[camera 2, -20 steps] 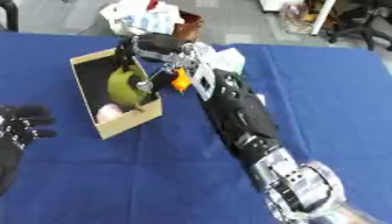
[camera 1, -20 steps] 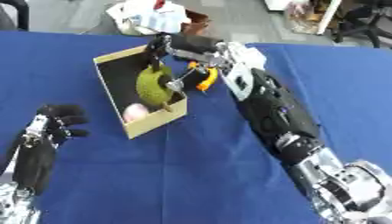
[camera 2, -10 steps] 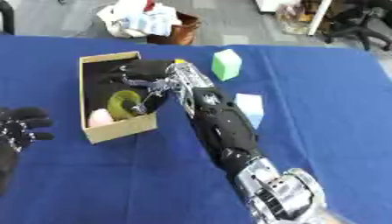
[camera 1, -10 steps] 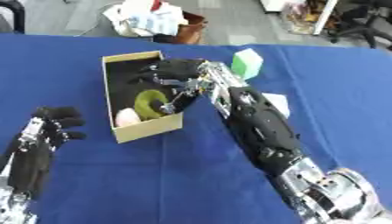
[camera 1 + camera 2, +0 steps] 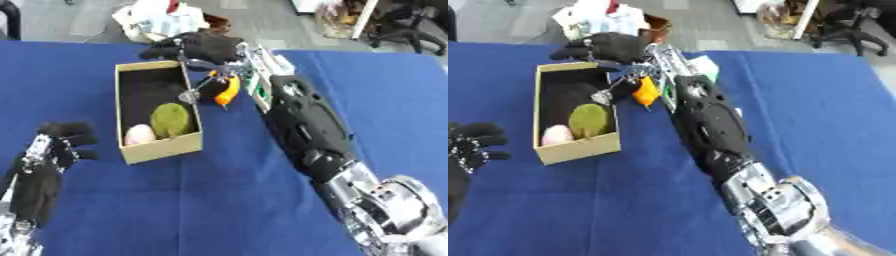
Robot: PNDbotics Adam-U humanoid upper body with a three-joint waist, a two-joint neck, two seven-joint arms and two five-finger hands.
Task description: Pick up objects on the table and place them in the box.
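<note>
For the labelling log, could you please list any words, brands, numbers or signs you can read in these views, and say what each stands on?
None can be read.
The cardboard box shows plain walls, no print visible.
The green object and pink object inside it show no markings.
The clutter beyond the blue table is too blurred to read.

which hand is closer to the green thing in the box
Right. The right hand is above the box's far end, just beyond the green object. The left hand rests outside the box, near the lower left.
</note>
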